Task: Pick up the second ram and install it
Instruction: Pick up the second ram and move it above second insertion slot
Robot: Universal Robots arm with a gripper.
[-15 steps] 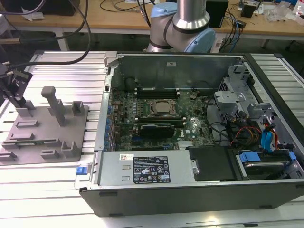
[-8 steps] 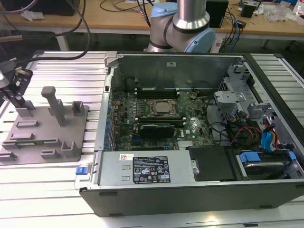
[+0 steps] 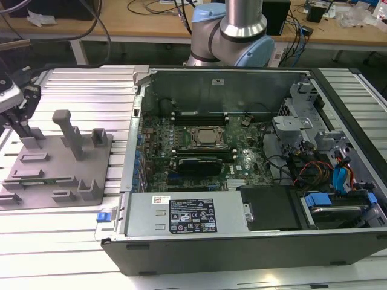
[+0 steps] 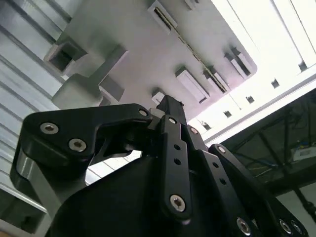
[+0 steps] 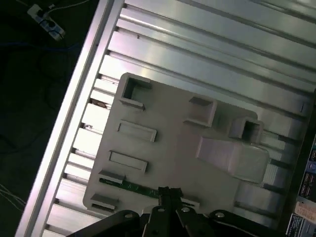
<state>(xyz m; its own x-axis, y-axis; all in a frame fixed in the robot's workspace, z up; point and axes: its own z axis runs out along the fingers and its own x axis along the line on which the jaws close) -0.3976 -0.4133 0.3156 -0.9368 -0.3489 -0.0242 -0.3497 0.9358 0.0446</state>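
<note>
The second ram (image 5: 129, 186) is a thin green stick standing on its long edge in the slotted holders of the grey fixture plate (image 5: 168, 148). In the exterior view the ram (image 3: 43, 179) sits near the plate's front edge, at the far left. My gripper (image 5: 165, 192) hangs above the plate with its narrow black tips over the middle of the ram, apart from it. The gripper (image 4: 170, 103) looks shut, its fingers meeting at the tip with nothing between them. In the exterior view the gripper (image 3: 23, 128) is over the fixture's left side.
The open computer case (image 3: 242, 241) lies at the exterior view's right of the fixture. Inside are the CPU socket (image 3: 204, 138) and black memory slots (image 3: 196, 116). Tall grey blocks (image 3: 68, 130) rise from the fixture plate. Cables and drive bays (image 3: 326, 175) crowd the case's right side.
</note>
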